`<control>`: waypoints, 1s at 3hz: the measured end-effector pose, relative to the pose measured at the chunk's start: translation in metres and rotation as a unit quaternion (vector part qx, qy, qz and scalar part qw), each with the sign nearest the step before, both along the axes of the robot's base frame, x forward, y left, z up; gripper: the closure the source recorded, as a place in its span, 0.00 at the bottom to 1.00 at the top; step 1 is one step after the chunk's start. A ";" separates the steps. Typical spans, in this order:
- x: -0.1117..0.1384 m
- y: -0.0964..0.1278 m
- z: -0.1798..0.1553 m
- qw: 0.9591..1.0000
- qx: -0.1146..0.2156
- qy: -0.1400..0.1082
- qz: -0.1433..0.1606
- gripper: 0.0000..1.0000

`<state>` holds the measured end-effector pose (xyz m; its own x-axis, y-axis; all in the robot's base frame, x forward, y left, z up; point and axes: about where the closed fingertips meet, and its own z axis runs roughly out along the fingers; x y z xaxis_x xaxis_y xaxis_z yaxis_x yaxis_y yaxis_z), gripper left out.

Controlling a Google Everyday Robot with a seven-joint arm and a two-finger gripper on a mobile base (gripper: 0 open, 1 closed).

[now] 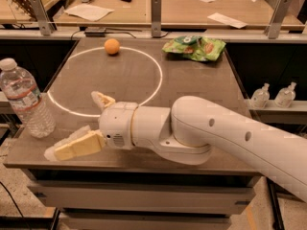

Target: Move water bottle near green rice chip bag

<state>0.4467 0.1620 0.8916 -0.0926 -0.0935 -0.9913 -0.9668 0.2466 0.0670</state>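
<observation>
Nearest the camera, the white arm (216,138) reaches in from the right, low over the front edge of the counter (201,87). Its hand (85,124) sits above the front left part of the counter with its two fingers spread wide apart and nothing between them. The nearer yellowish finger (79,146) lies close to the counter's front edge, and the other points toward the back.

Just left of the hand and not touching it, the water bottle (26,104) stands upright at the counter's left front edge, with its white cap on.

A thin white ring (161,75) is marked on the counter top behind the hand. The bottle stands outside it, at its left side.

Farther back, an orange ball (112,46) rests at the far edge of the ring. To its right, at the counter's far right corner, the green rice chip bag (194,48) lies flat and crumpled, well apart from the bottle, diagonally across the counter.

Off to the right, two small pump bottles (273,95) stand on a lower ledge. Beyond the counter, a wooden table (158,6) carries sheets of paper (84,12).
</observation>
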 end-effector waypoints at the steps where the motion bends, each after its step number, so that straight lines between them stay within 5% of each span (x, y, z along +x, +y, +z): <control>1: 0.013 0.027 0.004 1.000 0.003 -0.021 0.001 0.00; 3: 0.030 0.078 0.015 0.999 0.009 -0.047 0.017 0.00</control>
<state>0.4769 0.2396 0.9065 0.0043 -0.0779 -0.9970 -0.9769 0.2126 -0.0208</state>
